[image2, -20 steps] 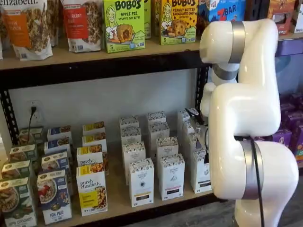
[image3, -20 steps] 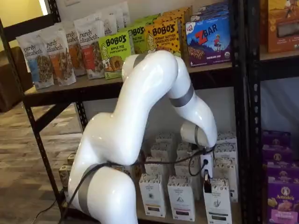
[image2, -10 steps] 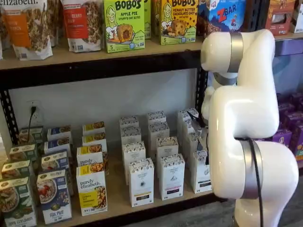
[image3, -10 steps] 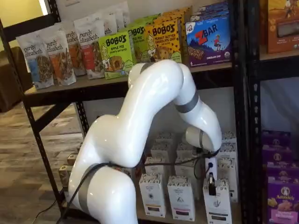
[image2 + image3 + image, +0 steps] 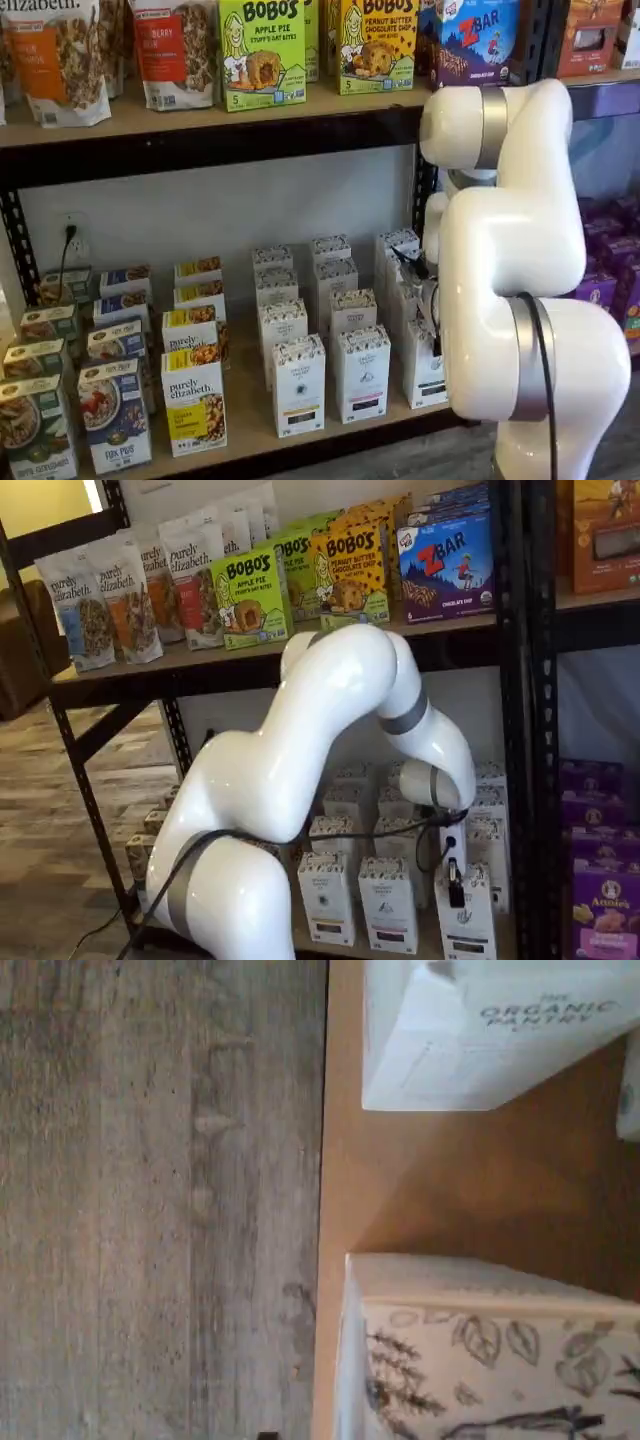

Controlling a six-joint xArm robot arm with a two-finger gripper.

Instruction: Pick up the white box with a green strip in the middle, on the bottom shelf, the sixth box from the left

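Observation:
The white box point(image 5: 466, 927), a tall carton with a speckled top, stands at the front right of the bottom shelf point(image 5: 428, 948). In a shelf view it point(image 5: 424, 368) is partly hidden behind my arm. My gripper point(image 5: 455, 888) hangs just in front of the box; only one black finger shows, side-on, so I cannot tell whether it is open or shut. The wrist view shows the tan board point(image 5: 400, 1180), a white carton with a leaf-patterned top point(image 5: 480, 1350) and a second carton printed "Organic Pantry" point(image 5: 480, 1040); I cannot tell which of them is the target.
Like white cartons point(image 5: 361, 372) point(image 5: 298, 385) stand in rows left of the target. Purely Elizabeth and other cereal boxes point(image 5: 193, 400) fill the shelf's left part. The upper board point(image 5: 200, 115) holds Bobo's boxes and granola bags. A black rack post point(image 5: 515, 730) stands right of the gripper. Wooden floor point(image 5: 150, 1200) lies past the shelf edge.
My arm has sunk and the gripper has moved a little down and to the right, in front of the front right white carton.

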